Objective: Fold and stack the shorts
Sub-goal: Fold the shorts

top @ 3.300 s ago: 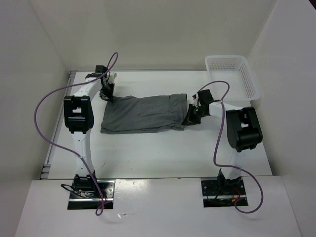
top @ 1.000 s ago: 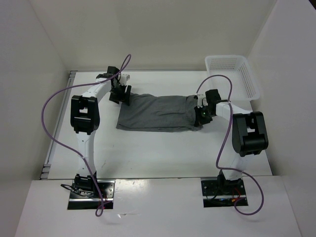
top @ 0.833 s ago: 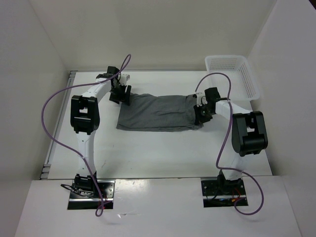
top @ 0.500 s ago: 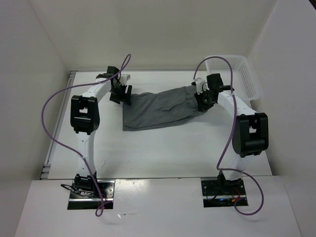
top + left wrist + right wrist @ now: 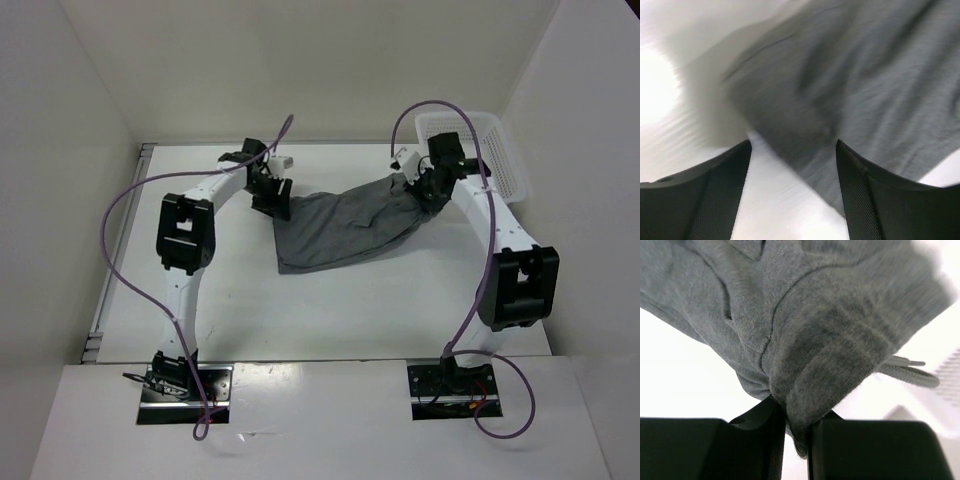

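The grey shorts point(image 5: 340, 228) are folded lengthwise and hang slanted between the two arms, lower left end on the table. My right gripper point(image 5: 425, 192) is shut on the gathered waistband end and holds it lifted near the basket. In the right wrist view the gripper point(image 5: 796, 415) pinches the thick waistband point(image 5: 840, 345), and a drawstring point(image 5: 905, 372) hangs out to the right. My left gripper point(image 5: 272, 200) is at the shorts' far left end. In the left wrist view the gripper point(image 5: 793, 150) is open, with the shorts' edge point(image 5: 880, 90) just ahead of the fingers.
A white mesh basket point(image 5: 490, 150) stands at the back right, just behind my right gripper. White walls close in the table at the left, back and right. Purple cables loop over both arms.
My right gripper has lifted the waistband end and carried it back and right toward the basket, dragging the shorts right. My left gripper has followed to the right along the shorts' far end.
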Robot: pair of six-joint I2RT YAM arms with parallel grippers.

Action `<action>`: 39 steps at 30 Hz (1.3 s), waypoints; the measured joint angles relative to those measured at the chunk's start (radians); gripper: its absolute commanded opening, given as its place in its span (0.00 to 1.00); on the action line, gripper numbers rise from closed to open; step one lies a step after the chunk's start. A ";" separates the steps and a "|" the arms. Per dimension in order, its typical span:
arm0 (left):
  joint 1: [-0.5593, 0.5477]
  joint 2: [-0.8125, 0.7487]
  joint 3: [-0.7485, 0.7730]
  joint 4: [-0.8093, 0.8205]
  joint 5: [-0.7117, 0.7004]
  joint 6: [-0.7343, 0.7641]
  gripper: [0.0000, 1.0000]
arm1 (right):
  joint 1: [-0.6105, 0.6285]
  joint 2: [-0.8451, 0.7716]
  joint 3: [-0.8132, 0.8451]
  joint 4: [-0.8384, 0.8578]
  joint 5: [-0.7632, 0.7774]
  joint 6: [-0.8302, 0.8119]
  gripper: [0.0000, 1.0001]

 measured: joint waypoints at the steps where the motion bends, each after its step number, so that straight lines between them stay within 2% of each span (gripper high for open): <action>1: -0.023 0.008 0.009 -0.003 0.010 -0.003 0.58 | 0.000 0.001 0.028 -0.016 0.006 -0.024 0.00; 3: -0.063 0.029 0.030 -0.001 0.021 -0.002 0.43 | 0.003 0.010 0.103 -0.060 0.011 -0.055 0.00; 4: -0.082 0.042 0.044 -0.003 0.026 -0.002 0.29 | 0.006 0.018 0.149 -0.076 0.017 -0.071 0.00; 8: -0.123 0.090 0.103 -0.003 0.053 -0.001 0.09 | 0.073 0.029 0.243 -0.091 0.059 -0.122 0.00; 11: -0.121 0.113 0.141 -0.008 0.070 -0.001 0.04 | 0.187 0.042 0.246 -0.101 0.077 -0.146 0.00; 17: -0.121 0.149 0.204 -0.021 0.080 0.000 0.04 | 0.401 0.112 0.246 -0.134 0.097 -0.173 0.00; 26: -0.122 0.171 0.238 -0.027 0.093 0.001 0.05 | 0.614 0.188 0.209 -0.097 0.242 -0.171 0.00; 28: -0.122 0.173 0.240 -0.029 0.096 0.001 0.05 | 0.647 0.206 0.203 -0.076 0.266 -0.164 0.12; 29: -0.122 0.175 0.245 -0.032 0.097 0.000 0.07 | 0.661 0.213 0.201 -0.067 0.275 -0.159 0.21; 30: -0.122 0.175 0.247 -0.033 0.097 0.001 0.07 | 0.673 0.219 0.201 -0.058 0.281 -0.150 0.41; 33: -0.122 0.183 0.257 -0.037 0.098 0.000 0.15 | 0.697 0.224 0.206 -0.028 0.280 -0.116 0.69; 36: -0.122 0.187 0.265 -0.040 0.099 0.001 0.21 | 0.709 0.225 0.243 -0.005 0.261 -0.084 0.80; 39: -0.123 0.188 0.269 -0.042 0.095 0.000 0.31 | 0.711 0.225 0.314 0.017 0.220 -0.036 0.80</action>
